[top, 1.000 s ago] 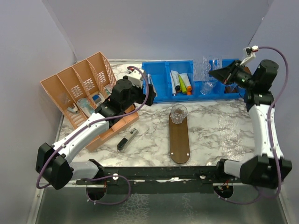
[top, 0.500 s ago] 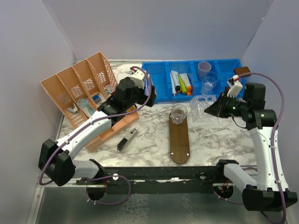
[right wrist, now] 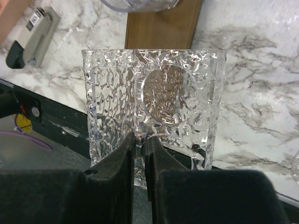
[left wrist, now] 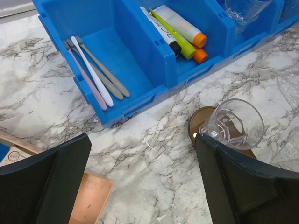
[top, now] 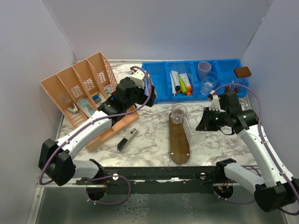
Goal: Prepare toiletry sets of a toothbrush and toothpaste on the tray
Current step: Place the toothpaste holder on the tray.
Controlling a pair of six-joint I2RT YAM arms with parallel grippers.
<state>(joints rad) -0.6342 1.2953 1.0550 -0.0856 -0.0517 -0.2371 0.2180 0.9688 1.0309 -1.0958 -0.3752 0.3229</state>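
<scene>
The dark brown tray (top: 180, 144) lies at table centre, with one clear round tumbler (top: 178, 113) standing on its far end. My right gripper (top: 202, 125) is shut on the wall of a second, textured clear tumbler (right wrist: 154, 102) and holds it just right of and over the tray's middle (right wrist: 163, 23). I cannot tell whether that tumbler touches the tray. My left gripper (left wrist: 145, 186) is open and empty above the marble, left of the round tumbler (left wrist: 238, 123). Toothbrushes (left wrist: 96, 70) and toothpaste tubes (left wrist: 180, 30), one lime green, lie in the blue bin.
The blue compartmented bin (top: 163, 95) runs along the back and holds more clear cups (top: 209, 81). An orange divided basket (top: 79, 91) stands at the left. A grey and black stapler-like object (top: 127, 139) lies left of the tray. A brown block (top: 242, 72) sits at back right.
My right arm has swung from the back-right bin forward and left, carrying the textured tumbler to the tray. The left arm has hardly moved.
</scene>
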